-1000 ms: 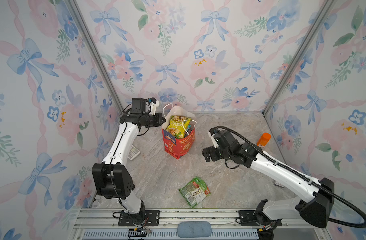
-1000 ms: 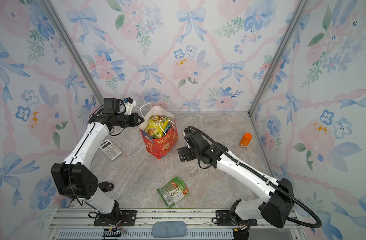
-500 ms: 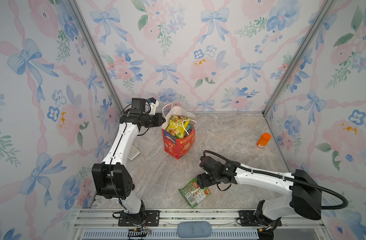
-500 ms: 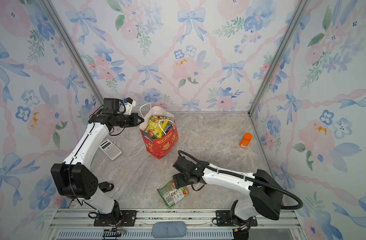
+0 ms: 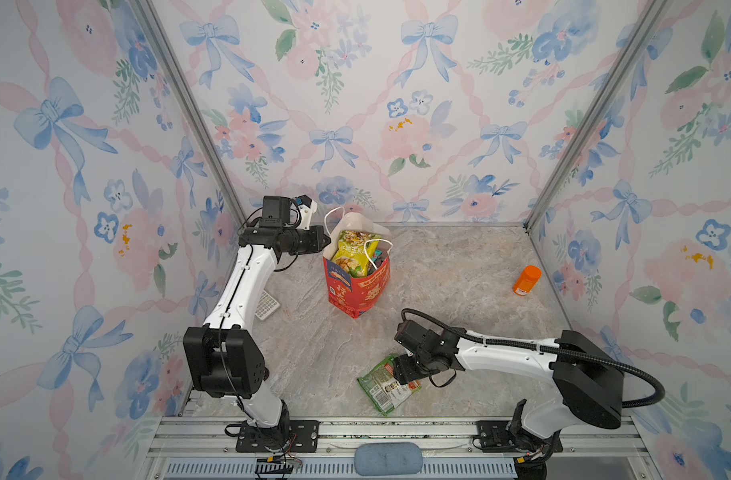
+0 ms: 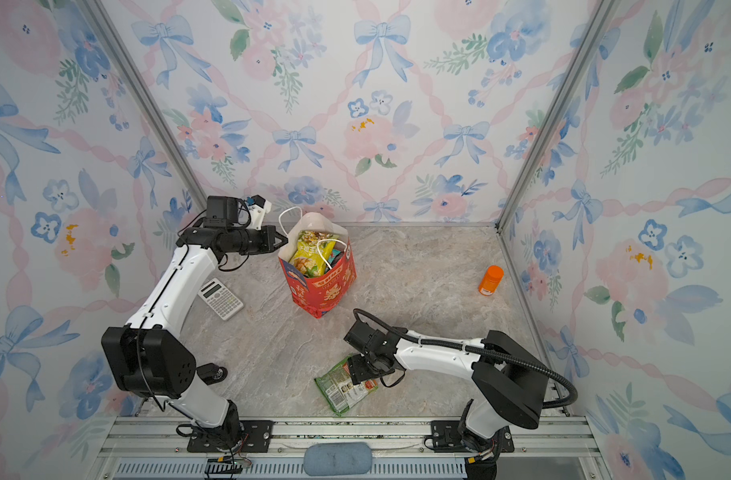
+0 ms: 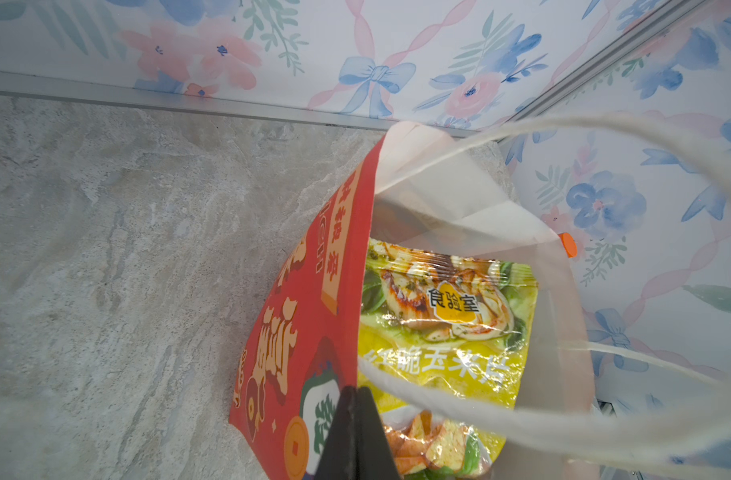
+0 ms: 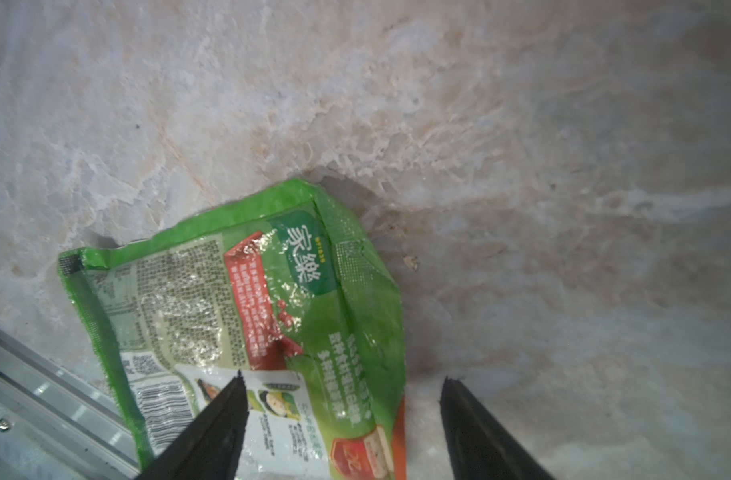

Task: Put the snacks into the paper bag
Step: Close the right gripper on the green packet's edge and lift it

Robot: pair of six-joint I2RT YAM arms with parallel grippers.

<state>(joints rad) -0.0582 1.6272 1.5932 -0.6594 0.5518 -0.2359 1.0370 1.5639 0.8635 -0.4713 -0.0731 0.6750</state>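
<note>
The upright red paper gift bag (image 5: 357,291) with gold print stands on the grey marbled bench (image 5: 459,266), its mouth stuffed with crinkly yellow and green snack packets (image 5: 353,253). The left hand (image 7: 356,392) is pinched tight on the bag's rim at its left side. In front of the bag, well apart from it, a flat green plastic snack packet (image 5: 382,388) lies on the bench. The right hand (image 8: 343,377) is down over it with jaws spread, one finger above the packet, the other past its edge, gripping nothing. An orange cylindrical bottle (image 5: 526,280) stands well to the bag's right, a white calculator (image 6: 220,298) lies to its left

Twin overviews, wrists close on bag (image 7: 305,332), packet (image 8: 334,311)
</note>
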